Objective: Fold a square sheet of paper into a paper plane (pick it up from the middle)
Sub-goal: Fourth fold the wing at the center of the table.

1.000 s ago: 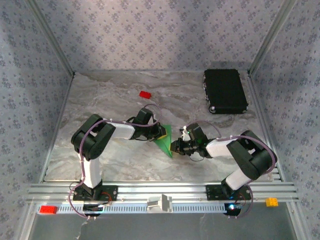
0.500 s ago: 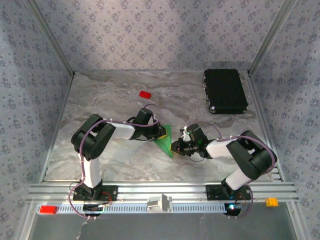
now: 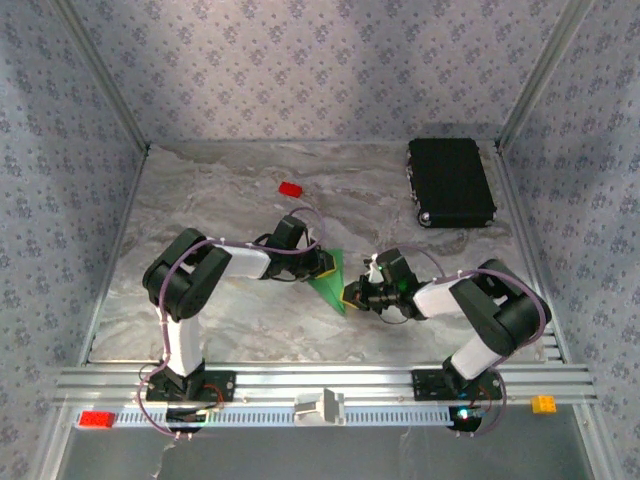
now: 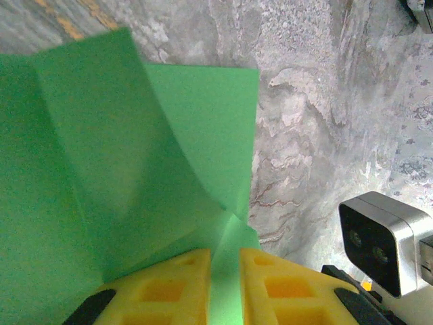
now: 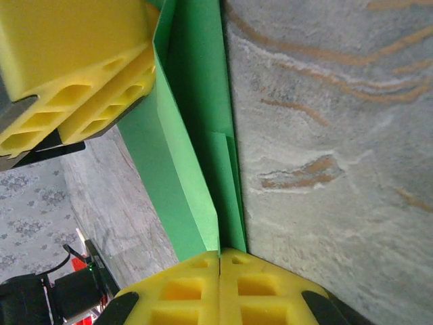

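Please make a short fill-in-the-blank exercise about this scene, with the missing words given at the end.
1. The folded paper between the two grippers is ___ in colour.
2. The right gripper pinches the paper with its jaws fully ___.
3. The pads of the left gripper are ___.
4. At the table's far right corner lies a ___ case.

Missing words: green; closed; yellow; black

Even, soft lighting; wrist views blur slightly up close.

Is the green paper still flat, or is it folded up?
Folded. The green paper is a narrow pointed shape with creased, overlapping flaps, seen close up from the left wrist, held between the left gripper and right gripper.
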Controlling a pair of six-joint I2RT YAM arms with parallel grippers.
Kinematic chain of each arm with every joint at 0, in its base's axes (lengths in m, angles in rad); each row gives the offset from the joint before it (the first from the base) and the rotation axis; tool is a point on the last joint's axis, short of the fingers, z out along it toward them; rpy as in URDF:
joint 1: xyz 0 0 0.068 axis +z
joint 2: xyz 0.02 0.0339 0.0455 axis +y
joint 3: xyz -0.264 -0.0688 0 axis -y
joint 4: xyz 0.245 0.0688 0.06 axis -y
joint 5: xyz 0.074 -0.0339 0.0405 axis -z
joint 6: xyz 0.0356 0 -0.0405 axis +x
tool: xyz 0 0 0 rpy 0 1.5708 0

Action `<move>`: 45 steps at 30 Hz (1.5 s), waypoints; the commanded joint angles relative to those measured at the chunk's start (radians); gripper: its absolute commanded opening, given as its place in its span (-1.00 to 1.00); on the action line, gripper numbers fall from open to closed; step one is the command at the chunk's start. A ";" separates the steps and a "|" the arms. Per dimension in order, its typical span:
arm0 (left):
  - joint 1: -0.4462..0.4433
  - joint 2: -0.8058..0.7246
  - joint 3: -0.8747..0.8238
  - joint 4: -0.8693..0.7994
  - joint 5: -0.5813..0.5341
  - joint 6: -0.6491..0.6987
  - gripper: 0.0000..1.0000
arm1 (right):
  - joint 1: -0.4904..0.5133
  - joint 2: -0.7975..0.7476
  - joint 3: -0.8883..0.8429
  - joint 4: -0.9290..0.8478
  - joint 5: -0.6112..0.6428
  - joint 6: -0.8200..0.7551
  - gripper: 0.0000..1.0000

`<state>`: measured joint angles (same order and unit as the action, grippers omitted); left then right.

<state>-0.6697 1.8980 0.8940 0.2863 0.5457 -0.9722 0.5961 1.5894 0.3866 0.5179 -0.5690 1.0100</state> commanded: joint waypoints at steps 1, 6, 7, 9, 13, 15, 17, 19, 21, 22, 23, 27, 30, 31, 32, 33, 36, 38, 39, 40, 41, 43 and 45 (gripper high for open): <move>-0.014 -0.055 -0.012 0.022 0.009 0.013 -0.63 | 0.017 0.067 -0.054 -0.132 0.027 0.036 -0.95; -0.016 -0.124 -0.027 0.020 -0.023 0.034 -0.55 | 0.015 0.069 -0.058 -0.121 0.028 0.043 -0.96; -0.015 -0.128 -0.026 0.013 -0.026 0.036 -0.56 | 0.016 0.071 -0.058 -0.116 0.025 0.046 -0.96; -0.015 -0.119 -0.018 -0.011 -0.022 0.041 -0.57 | 0.016 0.075 -0.061 -0.105 0.024 0.054 -0.96; -0.015 -0.074 -0.008 -0.011 -0.005 0.026 -0.64 | 0.016 0.083 -0.062 -0.097 0.024 0.062 -0.96; -0.017 -0.056 -0.007 -0.007 -0.005 0.020 -0.66 | 0.014 0.085 -0.065 -0.095 0.027 0.069 -0.96; -0.016 -0.042 -0.002 -0.008 -0.004 0.019 -0.66 | 0.014 0.088 -0.066 -0.094 0.028 0.071 -0.96; -0.017 -0.026 0.006 -0.010 0.000 0.020 -0.67 | 0.014 0.089 -0.067 -0.093 0.029 0.073 -0.97; -0.017 -0.015 0.015 -0.014 0.002 0.025 -0.67 | 0.014 0.092 -0.067 -0.091 0.028 0.073 -0.97; -0.016 -0.010 0.019 -0.020 0.002 0.027 -0.67 | 0.014 0.092 -0.067 -0.090 0.027 0.074 -0.97; -0.016 -0.002 0.023 -0.024 0.001 0.030 -0.67 | 0.014 0.093 -0.067 -0.090 0.026 0.073 -0.97; -0.017 0.022 0.038 -0.046 0.005 0.037 -0.69 | 0.014 0.095 -0.066 -0.092 0.027 0.074 -0.97; -0.017 0.034 0.049 -0.086 -0.001 0.045 -0.71 | 0.014 0.094 -0.064 -0.096 0.026 0.073 -0.97; -0.017 0.038 0.051 -0.103 -0.004 0.048 -0.72 | 0.014 0.092 -0.062 -0.100 0.026 0.072 -0.97; -0.016 0.040 0.052 -0.107 -0.003 0.050 -0.72 | 0.014 0.093 -0.058 -0.106 0.026 0.070 -0.96; -0.017 0.043 0.051 -0.112 -0.003 0.050 -0.73 | 0.015 0.092 -0.055 -0.113 0.026 0.068 -0.96; -0.016 0.052 0.055 -0.126 -0.002 0.059 -0.74 | 0.018 0.084 -0.046 -0.125 0.026 0.062 -0.95; -0.019 0.058 0.058 -0.128 0.003 0.061 -0.74 | 0.022 0.075 -0.039 -0.141 0.026 0.054 -0.92; -0.018 0.058 0.058 -0.130 0.005 0.061 -0.74 | 0.024 0.069 -0.034 -0.149 0.026 0.050 -0.90; -0.019 0.060 0.057 -0.130 0.005 0.063 -0.74 | 0.027 0.058 -0.030 -0.156 0.026 0.047 -0.87; -0.018 0.061 0.058 -0.133 0.003 0.063 -0.74 | 0.030 0.046 -0.027 -0.165 0.029 0.042 -0.84; -0.019 0.065 0.061 -0.136 0.005 0.066 -0.74 | 0.039 0.020 -0.014 -0.191 0.031 0.029 -0.77; -0.018 0.066 0.062 -0.138 0.006 0.067 -0.74 | 0.049 -0.004 -0.001 -0.223 0.037 0.013 -0.71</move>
<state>-0.6811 1.9274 0.9508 0.2050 0.5537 -0.9310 0.6064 1.5742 0.3958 0.5022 -0.5549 1.0473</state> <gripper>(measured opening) 0.130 0.135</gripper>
